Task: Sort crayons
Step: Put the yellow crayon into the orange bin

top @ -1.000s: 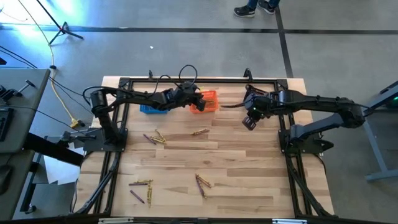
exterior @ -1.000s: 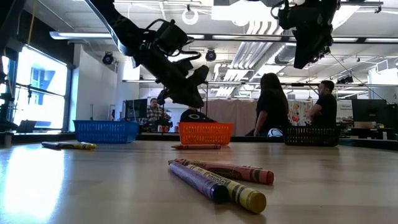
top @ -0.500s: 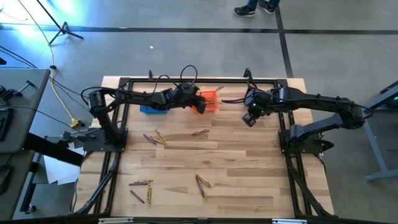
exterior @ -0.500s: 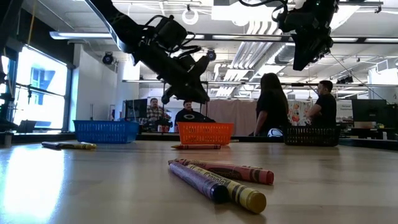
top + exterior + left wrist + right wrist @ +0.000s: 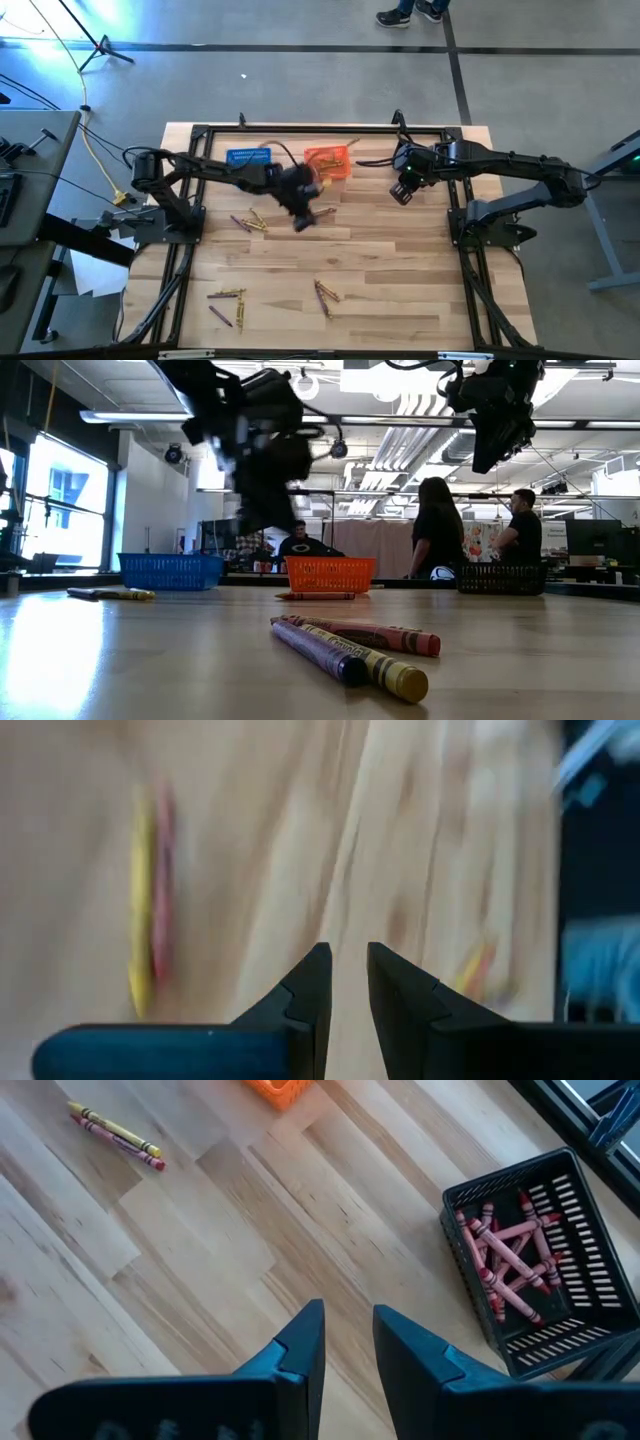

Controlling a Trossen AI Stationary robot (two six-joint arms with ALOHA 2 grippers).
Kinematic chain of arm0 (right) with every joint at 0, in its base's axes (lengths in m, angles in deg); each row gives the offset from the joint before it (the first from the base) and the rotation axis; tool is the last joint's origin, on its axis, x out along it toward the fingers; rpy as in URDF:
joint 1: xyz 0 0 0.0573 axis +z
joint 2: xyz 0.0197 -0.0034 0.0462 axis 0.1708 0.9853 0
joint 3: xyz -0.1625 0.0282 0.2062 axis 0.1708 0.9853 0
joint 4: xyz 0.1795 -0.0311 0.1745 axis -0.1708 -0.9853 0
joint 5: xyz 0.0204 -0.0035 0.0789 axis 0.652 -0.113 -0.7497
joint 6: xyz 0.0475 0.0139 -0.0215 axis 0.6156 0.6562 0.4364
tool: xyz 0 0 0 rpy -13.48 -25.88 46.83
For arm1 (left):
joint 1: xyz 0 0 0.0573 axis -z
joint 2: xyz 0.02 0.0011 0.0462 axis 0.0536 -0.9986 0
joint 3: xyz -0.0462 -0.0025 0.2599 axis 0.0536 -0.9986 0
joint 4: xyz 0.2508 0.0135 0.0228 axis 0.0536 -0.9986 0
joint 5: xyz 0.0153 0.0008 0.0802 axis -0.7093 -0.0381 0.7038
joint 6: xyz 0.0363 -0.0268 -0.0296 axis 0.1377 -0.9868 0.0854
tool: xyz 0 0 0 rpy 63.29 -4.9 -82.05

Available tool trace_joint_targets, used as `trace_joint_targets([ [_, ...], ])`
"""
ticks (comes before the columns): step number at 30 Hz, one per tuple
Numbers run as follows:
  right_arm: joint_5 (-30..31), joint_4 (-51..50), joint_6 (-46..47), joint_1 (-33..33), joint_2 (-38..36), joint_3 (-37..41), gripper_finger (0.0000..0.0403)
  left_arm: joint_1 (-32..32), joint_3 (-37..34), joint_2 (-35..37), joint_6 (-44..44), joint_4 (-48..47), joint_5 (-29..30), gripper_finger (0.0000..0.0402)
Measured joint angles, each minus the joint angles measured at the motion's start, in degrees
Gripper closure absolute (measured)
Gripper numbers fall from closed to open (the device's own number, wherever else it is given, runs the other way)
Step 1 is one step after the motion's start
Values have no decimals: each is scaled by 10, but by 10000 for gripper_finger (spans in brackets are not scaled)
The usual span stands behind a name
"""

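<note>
Crayons lie scattered on the wooden table: a pair near the middle [image 5: 322, 212], a few at the left [image 5: 250, 222], and more near the front [image 5: 228, 295] [image 5: 325, 293]. My left gripper [image 5: 300, 208] hovers above the table beside the middle pair, blurred, its fingers nearly together and empty [image 5: 347, 982]. A yellow and a red crayon [image 5: 145, 900] lie ahead of it. My right gripper [image 5: 403, 190] hangs high at the far right, fingers nearly together and empty [image 5: 348, 1335]. The black basket [image 5: 530, 1275] below it holds reddish-pink crayons [image 5: 505, 1250].
The blue basket [image 5: 248, 157] and the orange basket [image 5: 328, 160] stand at the far edge, and the black basket [image 5: 500, 578] stands to their right. A black frame rail [image 5: 320, 128] borders the table. People stand in the room beyond [image 5: 440, 525].
My left gripper has swung from above the orange basket toward the table's near edge and down, now over the middle of the table by the crayon pair, still moving fast. My right gripper has stayed almost in place.
</note>
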Motion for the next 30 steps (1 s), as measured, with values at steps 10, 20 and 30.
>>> trace_joint_targets([
  [10, -4, 1, -30, 0, 0, 0, 330, 102, -1, 3, 43, -306, 130, 343],
  [20, -4, 6, -30, 0, 0, 0, 330, 133, -1, 3, 202, -338, 162, 343],
  [30, 63, -1, -20, 1, 0, 0, 326, 105, -22, 35, 419, -429, 218, 343],
])
